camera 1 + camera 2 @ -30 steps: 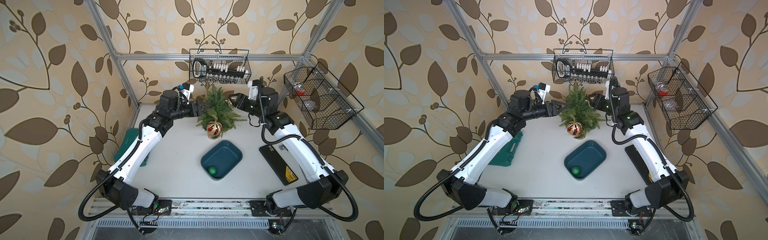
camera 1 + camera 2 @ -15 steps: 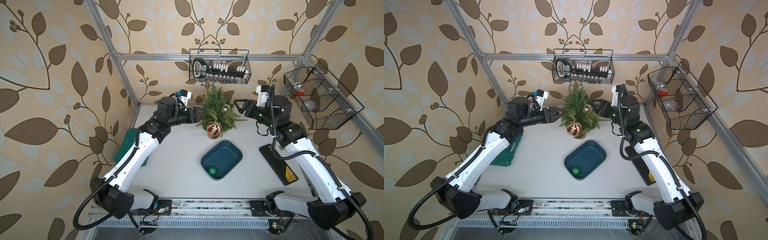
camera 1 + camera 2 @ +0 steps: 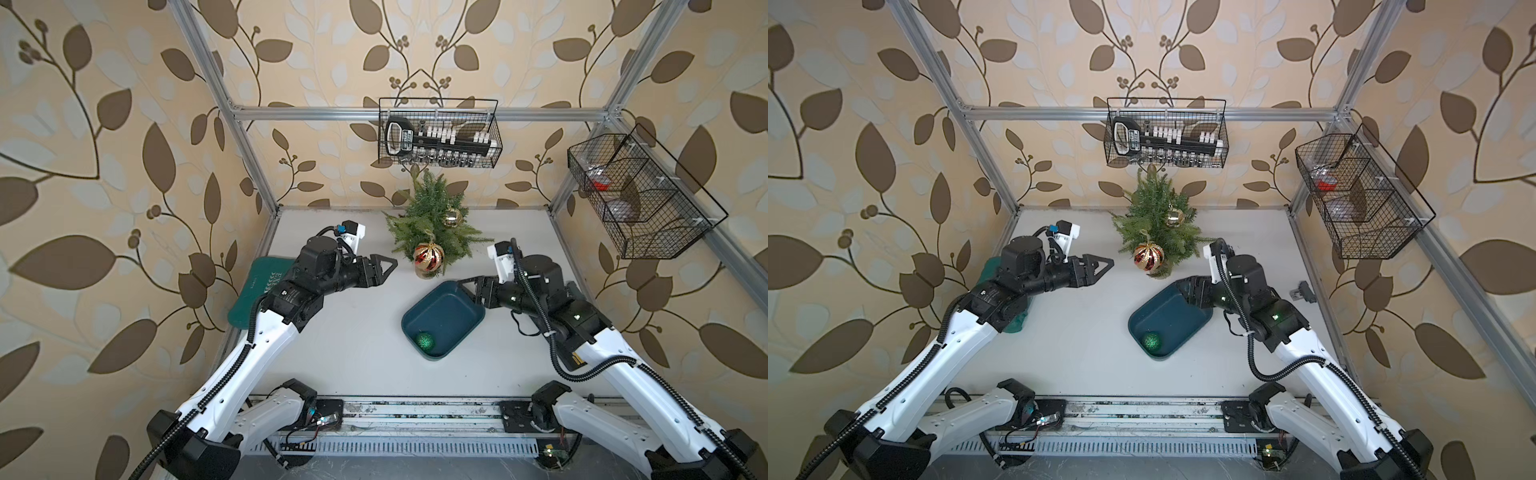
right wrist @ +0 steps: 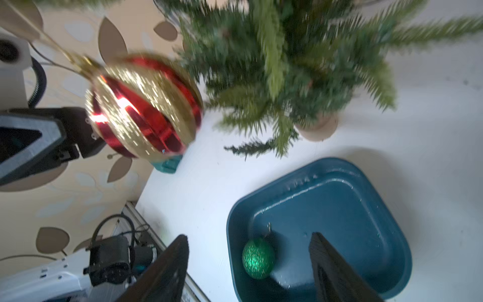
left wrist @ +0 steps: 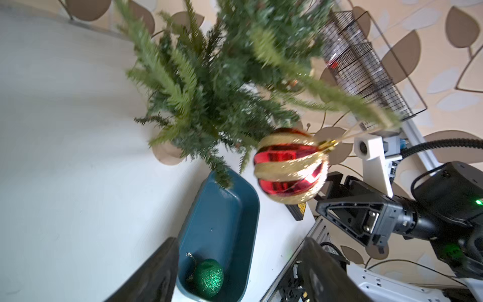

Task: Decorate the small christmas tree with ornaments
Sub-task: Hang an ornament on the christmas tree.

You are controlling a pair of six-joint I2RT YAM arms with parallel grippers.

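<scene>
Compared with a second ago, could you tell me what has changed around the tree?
The left gripper drew back from the small christmas tree, open. The right gripper left the gold bauble hanging there and moved to the blue tray, open. The red-and-gold bauble, green bauble and tray stayed put.

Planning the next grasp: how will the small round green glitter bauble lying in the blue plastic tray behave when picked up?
The green glitter bauble is round, so it will probably roll along the blue tray floor if nudged. Its rough glitter likely helps grip. Its thin gold loop looks floppy.
</scene>
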